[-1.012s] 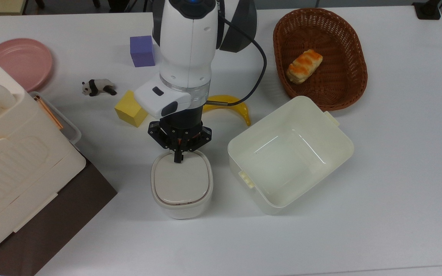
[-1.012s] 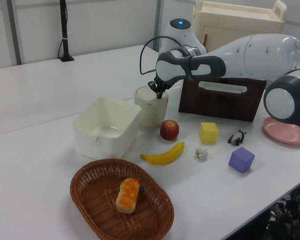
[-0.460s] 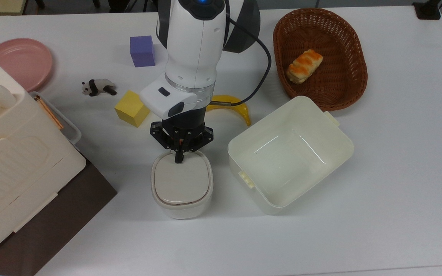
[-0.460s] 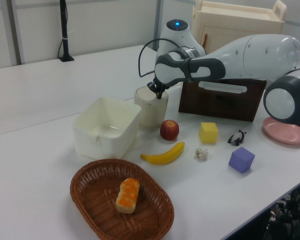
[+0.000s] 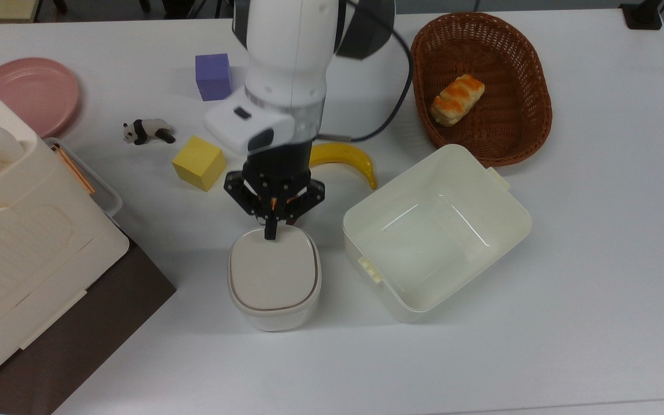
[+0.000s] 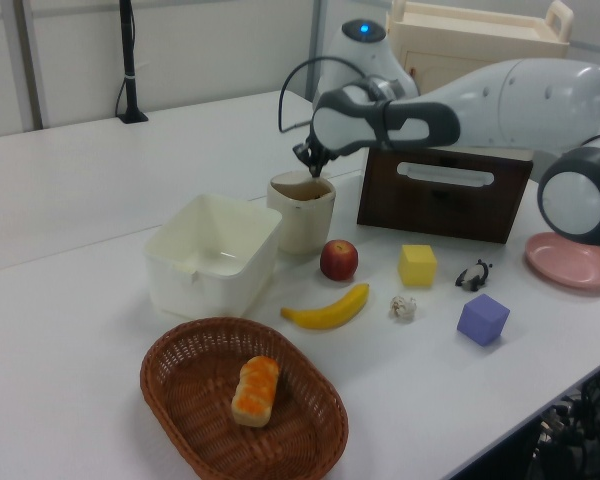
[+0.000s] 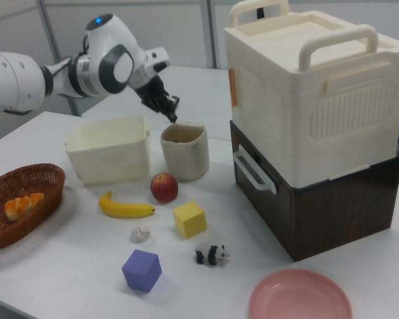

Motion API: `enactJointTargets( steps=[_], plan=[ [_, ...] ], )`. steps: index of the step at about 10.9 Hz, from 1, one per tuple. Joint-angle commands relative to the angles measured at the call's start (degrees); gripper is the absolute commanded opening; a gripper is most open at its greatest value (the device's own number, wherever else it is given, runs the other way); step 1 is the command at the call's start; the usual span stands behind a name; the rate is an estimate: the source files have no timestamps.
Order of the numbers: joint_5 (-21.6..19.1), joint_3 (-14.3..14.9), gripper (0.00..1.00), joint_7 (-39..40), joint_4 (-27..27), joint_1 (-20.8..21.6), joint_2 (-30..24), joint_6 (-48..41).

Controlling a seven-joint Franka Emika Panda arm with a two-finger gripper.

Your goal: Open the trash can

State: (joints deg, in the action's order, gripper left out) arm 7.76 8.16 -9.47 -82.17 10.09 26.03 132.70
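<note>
White surface (image 5: 597, 259) is seen from the top view; from its left, a ribbed box (image 5: 15, 242), a yellow cube (image 5: 196, 162), then the trash can (image 5: 273, 278), lid partly raised, beside a lidless tub (image 5: 436, 230). Above the can's far edge the claw (image 5: 271, 233) is held with fingers pressed together

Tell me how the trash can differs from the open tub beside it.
The trash can is smaller and narrower than the tub. The trash can carries a flat beige-grey lid; the tub has no lid and shows its bare inside. The tub has side tabs; the trash can has none. Both are cream-white plastic with rounded corners.
</note>
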Motion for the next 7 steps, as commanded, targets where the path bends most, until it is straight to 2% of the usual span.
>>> enactJointTargets(
  steps=[1,2,3,4,5,7],
  plan=[
    [-1.3,-0.5,0.00,-0.7,-2.0,0.0,-6.0,-2.9],
    [-1.3,-0.6,0.00,-0.7,-2.2,0.1,-8.0,-7.7],
    [-2.0,-1.1,0.43,-0.8,-2.2,0.3,-9.7,-13.5],
    [-2.3,-2.4,0.99,-0.5,-2.4,0.3,-11.3,-18.8],
    [-1.4,-3.5,1.00,-0.2,-3.7,0.4,-13.2,-22.7],
    [-2.4,-3.9,1.00,-0.8,-5.6,0.3,-17.8,-30.1]
  ],
)
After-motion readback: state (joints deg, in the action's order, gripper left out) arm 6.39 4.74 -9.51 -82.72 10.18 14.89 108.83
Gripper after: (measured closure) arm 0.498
